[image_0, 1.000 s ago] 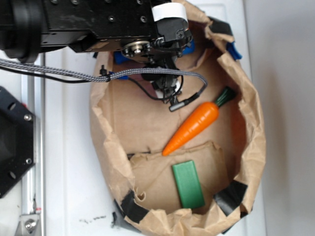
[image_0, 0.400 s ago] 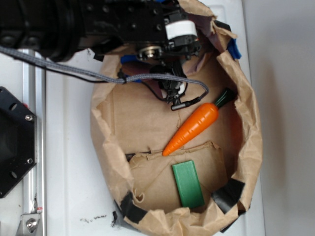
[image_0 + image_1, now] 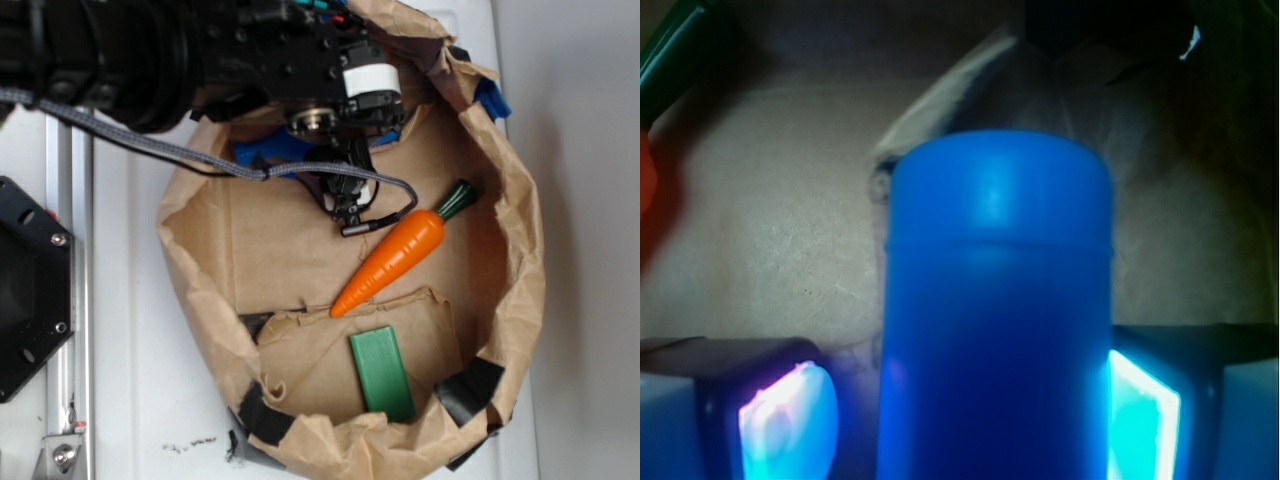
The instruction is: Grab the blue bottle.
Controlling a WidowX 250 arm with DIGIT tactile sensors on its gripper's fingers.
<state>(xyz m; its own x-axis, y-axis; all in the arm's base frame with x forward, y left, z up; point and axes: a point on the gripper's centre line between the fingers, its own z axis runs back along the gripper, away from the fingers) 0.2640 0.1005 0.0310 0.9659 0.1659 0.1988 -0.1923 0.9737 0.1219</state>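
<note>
The blue bottle (image 3: 998,300) fills the middle of the wrist view, standing between my gripper's (image 3: 960,420) two fingers. The right pad (image 3: 1140,415) lies against the bottle's side. A narrow gap shows between the left pad (image 3: 790,420) and the bottle. In the exterior view a strip of the blue bottle (image 3: 272,150) shows under the black arm at the top of the brown paper bag (image 3: 200,300). The gripper (image 3: 325,155) there is mostly hidden by the wrist.
An orange carrot (image 3: 395,258) with a green top lies in the bag's middle right. A flat green block (image 3: 382,372) lies lower down. Blue tape (image 3: 490,100) and black tape (image 3: 468,388) sit on the bag's rim. A grey cable (image 3: 150,145) crosses the upper left.
The arm has shifted slightly right and down into the bag. The bag's left wall has spread outward to the left, and more of the blue bottle shows beneath the arm.
</note>
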